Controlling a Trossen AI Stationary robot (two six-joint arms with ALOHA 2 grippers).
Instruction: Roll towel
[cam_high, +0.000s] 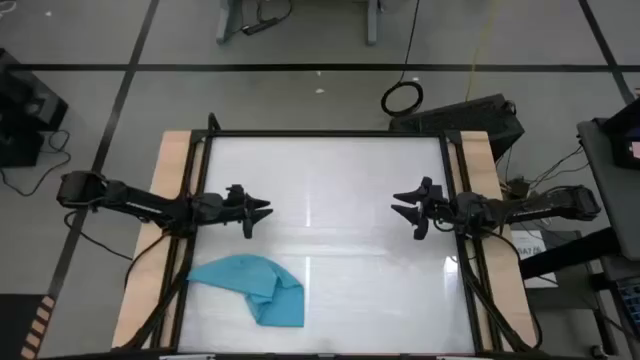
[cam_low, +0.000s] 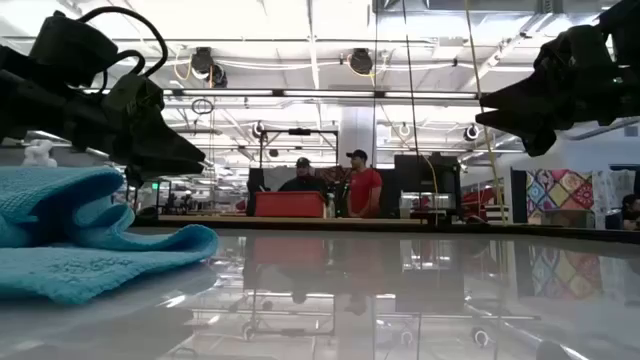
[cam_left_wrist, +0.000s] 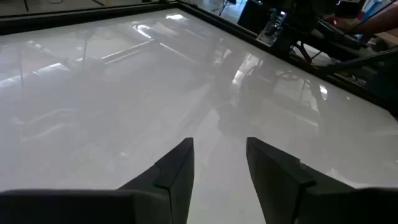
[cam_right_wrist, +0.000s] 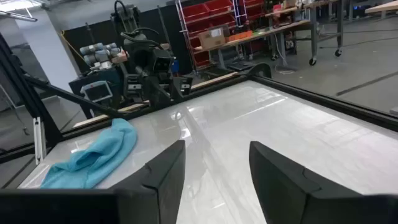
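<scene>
The teal-blue towel (cam_high: 252, 288) lies crumpled and partly folded on the white table near the front left; it also shows in the low view (cam_low: 80, 245) and the right wrist view (cam_right_wrist: 93, 155). My left gripper (cam_high: 262, 210) hovers open above the table, just beyond the towel, touching nothing. My right gripper (cam_high: 398, 207) hovers open at the table's right side, far from the towel. In each wrist view the two dark fingers stand apart over bare table (cam_left_wrist: 217, 168) (cam_right_wrist: 214, 168).
The white glossy table top (cam_high: 330, 230) has a dark frame and wooden side strips (cam_high: 170, 200). Two people stand behind a red box (cam_low: 290, 203) far back in the room. Free room lies in the table's middle and right.
</scene>
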